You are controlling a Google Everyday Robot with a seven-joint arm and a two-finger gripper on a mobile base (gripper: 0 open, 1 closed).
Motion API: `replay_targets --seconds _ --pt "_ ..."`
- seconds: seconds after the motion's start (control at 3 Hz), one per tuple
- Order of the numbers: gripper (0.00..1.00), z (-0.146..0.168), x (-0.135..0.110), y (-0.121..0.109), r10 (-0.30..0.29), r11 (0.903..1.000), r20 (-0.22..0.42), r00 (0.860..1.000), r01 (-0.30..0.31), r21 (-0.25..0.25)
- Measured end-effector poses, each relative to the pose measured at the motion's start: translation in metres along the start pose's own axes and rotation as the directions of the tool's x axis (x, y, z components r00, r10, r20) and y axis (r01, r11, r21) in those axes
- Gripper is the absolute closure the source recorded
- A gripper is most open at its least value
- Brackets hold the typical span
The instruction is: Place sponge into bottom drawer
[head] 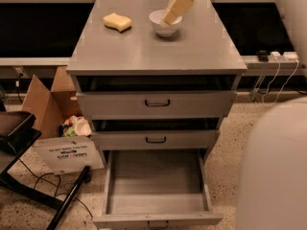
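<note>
The pale yellow sponge [117, 21] lies on the grey cabinet top [153, 51], at the back left. My gripper [169, 18], cream-yellow, hangs tilted over the white bowl [164, 27], to the right of the sponge and apart from it. It holds nothing that I can see. The bottom drawer [156, 176] is pulled out wide and shows a bare grey floor. The two upper drawers [156, 103] are slightly ajar.
A cardboard box [45, 97] with a white printed side stands on the floor left of the cabinet. A dark chair base and cables [43, 190] lie at the lower left. My own pale body [273, 166] fills the lower right.
</note>
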State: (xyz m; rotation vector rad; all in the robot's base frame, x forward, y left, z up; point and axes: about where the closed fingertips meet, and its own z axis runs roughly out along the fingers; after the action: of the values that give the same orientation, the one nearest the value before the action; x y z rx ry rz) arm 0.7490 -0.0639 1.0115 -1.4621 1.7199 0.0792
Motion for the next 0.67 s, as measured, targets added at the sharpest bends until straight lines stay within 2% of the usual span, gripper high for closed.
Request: replay_targets --seconds 0.33,0.67 --pt "0.00 0.070 -0.019 -0.028 0.037 0.9993 0.121 0.992 -0.036 -0.012" --pt "0.00 0.083 -0.038 -0.050 0.056 0.9977 0.202 0.978 -0.063 0.026"
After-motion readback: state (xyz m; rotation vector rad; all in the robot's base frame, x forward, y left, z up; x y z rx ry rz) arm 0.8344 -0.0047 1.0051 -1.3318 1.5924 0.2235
